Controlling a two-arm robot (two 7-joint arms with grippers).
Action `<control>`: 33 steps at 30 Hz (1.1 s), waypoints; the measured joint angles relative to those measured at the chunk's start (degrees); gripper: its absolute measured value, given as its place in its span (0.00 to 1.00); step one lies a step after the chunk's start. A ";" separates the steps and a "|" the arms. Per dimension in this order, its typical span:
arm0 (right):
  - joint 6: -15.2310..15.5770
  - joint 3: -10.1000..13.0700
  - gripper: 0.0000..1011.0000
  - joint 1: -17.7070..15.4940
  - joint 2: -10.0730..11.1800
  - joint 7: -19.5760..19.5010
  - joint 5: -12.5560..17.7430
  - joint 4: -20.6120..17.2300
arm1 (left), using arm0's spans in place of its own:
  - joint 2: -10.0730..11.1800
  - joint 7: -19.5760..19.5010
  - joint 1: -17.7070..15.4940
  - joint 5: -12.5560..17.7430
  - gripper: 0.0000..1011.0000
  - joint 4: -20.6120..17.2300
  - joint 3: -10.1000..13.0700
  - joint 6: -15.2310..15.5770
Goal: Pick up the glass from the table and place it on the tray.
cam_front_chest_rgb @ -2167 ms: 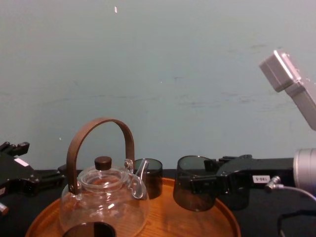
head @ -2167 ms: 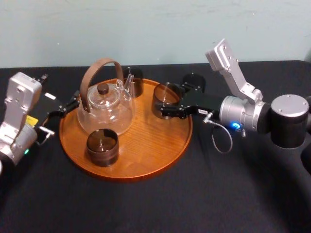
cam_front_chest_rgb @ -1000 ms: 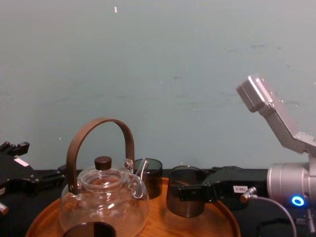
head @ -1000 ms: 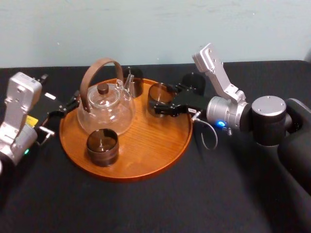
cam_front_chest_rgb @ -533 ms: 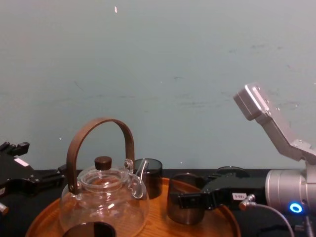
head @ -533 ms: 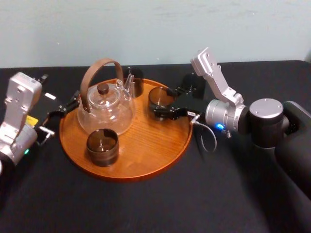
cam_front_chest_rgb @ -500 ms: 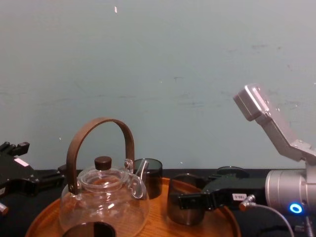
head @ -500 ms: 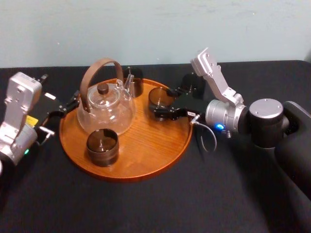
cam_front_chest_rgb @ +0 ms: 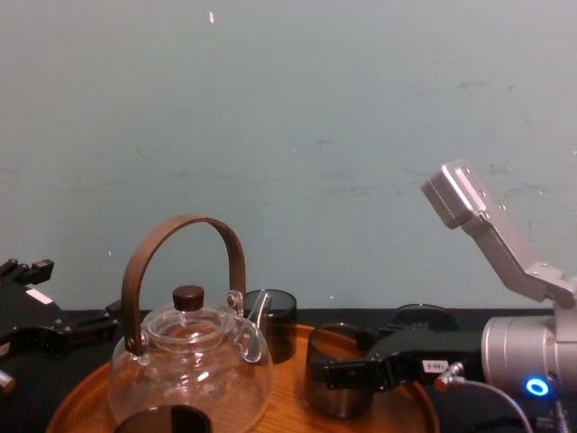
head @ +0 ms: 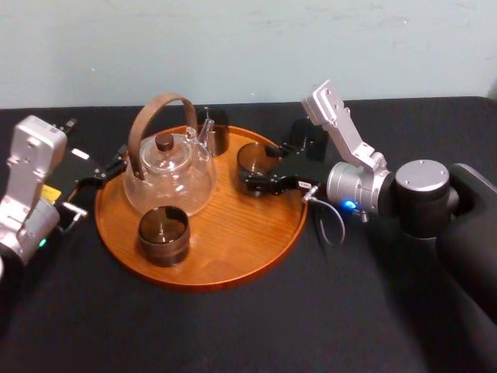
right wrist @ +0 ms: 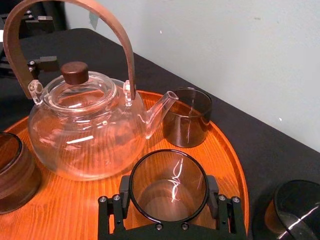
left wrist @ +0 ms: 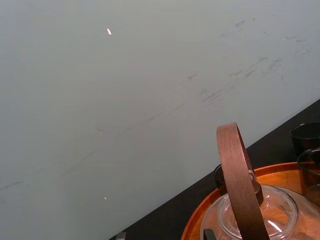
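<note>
Table [head: 233,326]: matte black, running wide under everything, pale wall behind.
Tray [head: 233,249]: big round orange-brown wood with a low rim, sitting left of centre on the table. Carrying a teapot and three drinking vessels.
Right arm: reaching in from the right across the tray's right rim, blue light glowing on the forearm.
Right gripper [right wrist: 169,200]: low over the tray's right-rear part, closed around the glass, one black finger pressed to each side of the wall.
Left gripper [head: 101,172]: parked just off the tray's left rim, beside the teapot. The grip stands wide open.
Teapot [head: 167,175]: clear glass, on the tray's left half. Dark knob lid seated on top, brown arched handle upright, spout aimed at the far rim. Cannot tell whether any liquid sits inside.
Glass [head: 258,158]: smoky and upright, inside the tray's rim, right of the teapot. Tray grain showing straight through its bottom in the right wrist view. Right down at the wood, though actual contact hard to call.
Sleeved cup [head: 163,233]: dark cup in a brown band, on the tray's near-left, in front of the teapot.
Back glass [head: 211,130]: dark tumbler at the tray's far edge, right by the spout tip.
Spare glass [head: 311,138]: dark, on the table just beyond the tray's far-right rim.
</note>
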 joint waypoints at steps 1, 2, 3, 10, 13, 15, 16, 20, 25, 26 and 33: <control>-0.08 0.00 0.89 -0.04 0.00 -0.05 -0.10 -0.03 | 0.00 0.00 0.00 0.00 0.99 0.00 0.00 0.00; -0.45 0.00 0.89 -0.18 0.00 -0.35 -0.47 -0.14 | 0.00 0.00 0.00 0.00 0.99 0.00 0.00 0.00; -0.56 0.00 0.89 -0.23 0.00 -0.46 -0.59 -0.19 | 0.00 0.00 0.00 0.00 0.99 0.00 0.00 0.00; -0.53 -0.03 0.89 -0.23 0.00 -0.44 -0.55 -0.21 | 0.00 0.00 0.00 0.00 0.99 0.00 0.00 0.00; -0.45 -0.04 0.89 -0.24 0.00 -0.42 -0.47 -0.23 | 0.00 0.00 0.00 0.00 0.99 0.00 0.00 0.00; -0.42 -0.05 0.91 -0.23 0.00 -0.42 -0.44 -0.24 | 0.00 0.00 0.00 0.00 0.99 0.00 0.00 0.00; -0.40 -0.06 0.92 -0.22 0.01 -0.40 -0.42 -0.26 | 0.00 0.00 0.00 0.00 0.99 0.00 0.00 0.00; -0.34 -0.06 0.99 -0.22 0.02 -0.39 -0.35 -0.26 | 0.00 0.00 0.00 0.00 0.99 0.00 0.00 0.00; -0.27 -0.07 0.99 -0.22 0.04 -0.37 -0.27 -0.27 | 0.00 0.00 0.00 0.00 0.99 0.00 0.00 0.00; -0.26 -0.07 0.99 -0.22 0.04 -0.37 -0.27 -0.26 | 0.00 0.00 0.00 0.00 0.99 0.00 0.00 0.00; -0.23 -0.06 0.99 -0.21 0.04 -0.32 -0.23 -0.26 | 0.00 0.00 0.00 0.00 0.99 0.00 0.00 0.00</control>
